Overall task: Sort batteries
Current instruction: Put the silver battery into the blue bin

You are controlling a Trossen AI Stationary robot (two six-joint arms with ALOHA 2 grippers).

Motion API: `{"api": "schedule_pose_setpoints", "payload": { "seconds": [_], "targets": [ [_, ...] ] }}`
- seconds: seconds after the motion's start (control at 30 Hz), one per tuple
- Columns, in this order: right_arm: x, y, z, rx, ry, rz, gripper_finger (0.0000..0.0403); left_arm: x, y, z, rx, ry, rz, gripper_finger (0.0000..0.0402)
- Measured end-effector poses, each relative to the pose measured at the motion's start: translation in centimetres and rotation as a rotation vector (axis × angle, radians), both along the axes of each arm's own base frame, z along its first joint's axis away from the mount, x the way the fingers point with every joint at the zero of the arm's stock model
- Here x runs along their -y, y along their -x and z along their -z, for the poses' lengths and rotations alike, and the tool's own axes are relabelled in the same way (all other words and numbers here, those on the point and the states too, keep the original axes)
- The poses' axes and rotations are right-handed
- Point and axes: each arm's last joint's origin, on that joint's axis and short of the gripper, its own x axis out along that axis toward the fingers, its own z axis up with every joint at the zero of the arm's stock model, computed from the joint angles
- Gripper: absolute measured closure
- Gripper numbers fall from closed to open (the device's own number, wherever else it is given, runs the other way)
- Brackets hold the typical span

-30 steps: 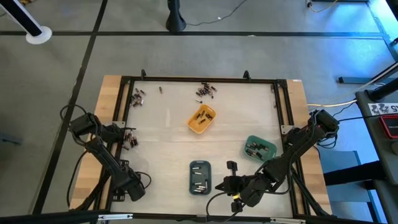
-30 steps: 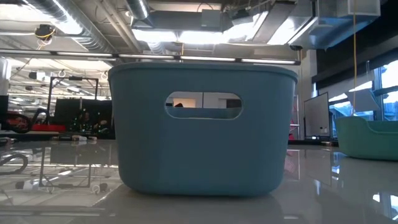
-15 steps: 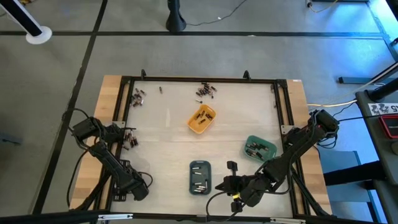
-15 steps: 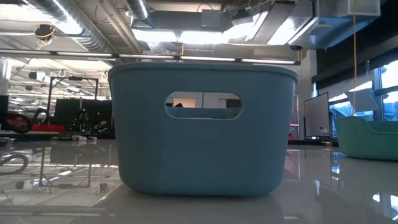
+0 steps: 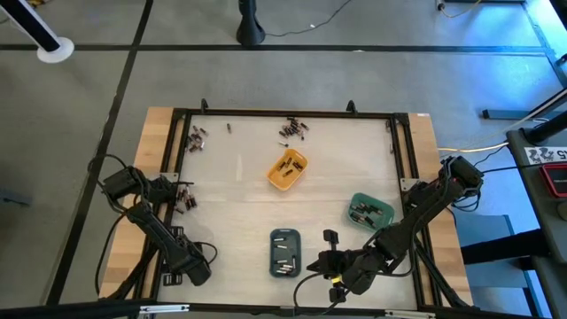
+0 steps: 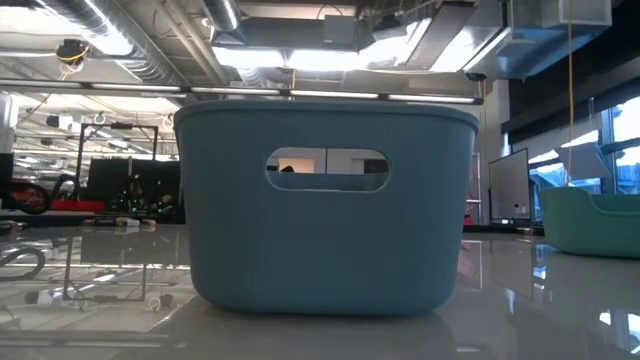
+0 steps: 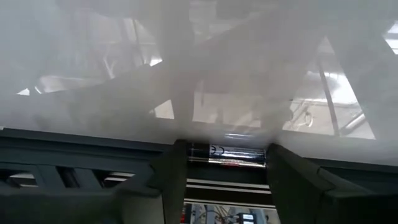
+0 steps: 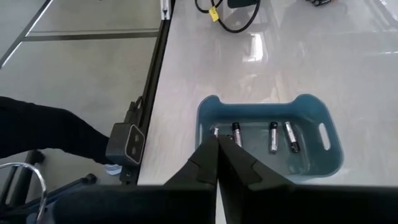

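Note:
Batteries lie in loose clusters at the table's left edge (image 5: 186,200), far left (image 5: 197,136) and far middle (image 5: 292,129). My left gripper (image 5: 180,195) points down at the frame along the table's left edge, nearer than the cluster there, shut on one dark battery (image 7: 227,153). My right gripper (image 5: 330,237) hangs shut, holding nothing, over the near edge beside the slate-blue tray (image 5: 284,252). That tray holds several batteries (image 8: 273,137). An orange tray (image 5: 287,169) at the middle and a green tray (image 5: 369,211) at the right hold batteries too. My left gripper pinches the battery lengthwise between its two fingers (image 7: 174,177), one on each end (image 7: 194,151). The fingers slant down back toward the table's left edge. The battery lies level between them, close to the white table top; whether it is lifted clear I cannot tell.
A black metal frame (image 5: 177,151) runs round the white table top. A single battery (image 5: 229,127) lies at the far edge. In the low view the slate-blue tray (image 6: 325,210) fills the middle and the green tray (image 6: 590,225) stands at the right.
My left arm has sunk and tipped a little further down by the frame at the table's left edge. My right arm and the trays have kept still.

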Motion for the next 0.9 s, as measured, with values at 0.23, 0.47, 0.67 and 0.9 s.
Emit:
{"api": "schedule_pose_setpoints", "payload": {
  "seconds": [0.23, 0.47, 0.67, 0.9],
  "targets": [
    [0.0, 0.0, 0.0, -0.003, -0.003, -0.005, 0.0398, 0.3, -1.1, -1.3, 0.057, 0.002, 0.006, 0.0229],
    [0.0, 0.0, 0.0, -0.003, -0.003, -0.004, 0.0398, -0.2, -1.8, -3.9, 0.106, -0.016, 0.008, 0.0226],
    [0.0, 0.0, 0.0, -0.003, -0.003, -0.005, 0.0398, -0.6, -3.0, -6.6, 0.274, 0.058, -0.032, 0.0224],
    [0.0, 0.0, 0.0, -0.003, -0.002, -0.004, 0.0398, -1.3, -6.7, -10.1, 0.793, 0.107, -0.203, 0.0223]
  ]
}}
